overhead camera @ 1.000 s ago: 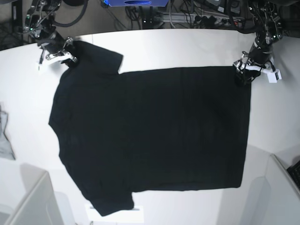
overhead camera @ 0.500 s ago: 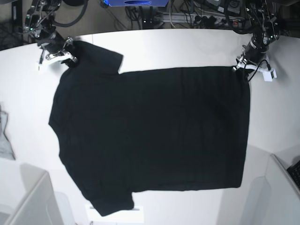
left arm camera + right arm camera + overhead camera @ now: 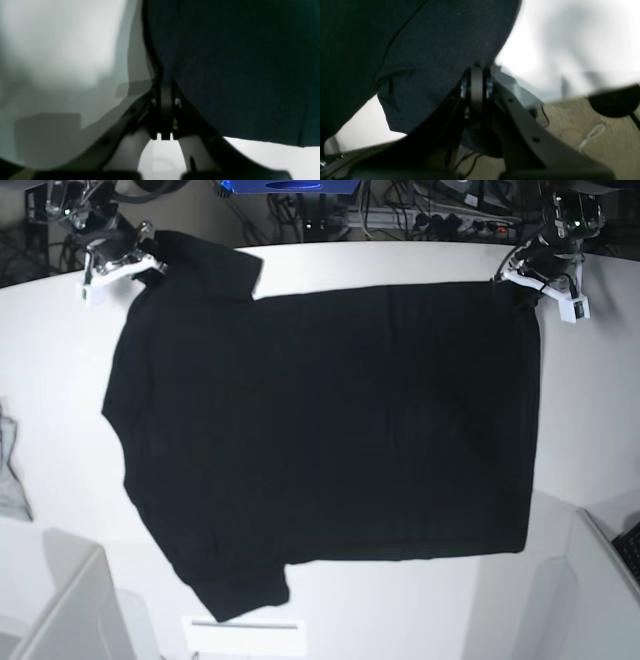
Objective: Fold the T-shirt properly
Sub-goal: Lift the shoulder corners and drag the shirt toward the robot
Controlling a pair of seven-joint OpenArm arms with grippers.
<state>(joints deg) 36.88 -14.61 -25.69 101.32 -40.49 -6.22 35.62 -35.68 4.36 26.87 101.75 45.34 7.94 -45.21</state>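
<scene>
The left gripper (image 3: 522, 277) is squeezing tight on one far corner of the T-shirt (image 3: 330, 440), with its jaws pressed together on the cloth. The right gripper (image 3: 135, 260) is pinching the sleeve at the other far corner in the same way. Both arms are reaching in from behind the T-shirt.

T-shirt (image 3: 330, 440) covers most of table (image 3: 600, 410), bare strips L/R edges

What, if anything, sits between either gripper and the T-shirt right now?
Nothing visible. The left gripper is shut on a corner of the T-shirt, and the right gripper is shut on its sleeve edge.
</scene>
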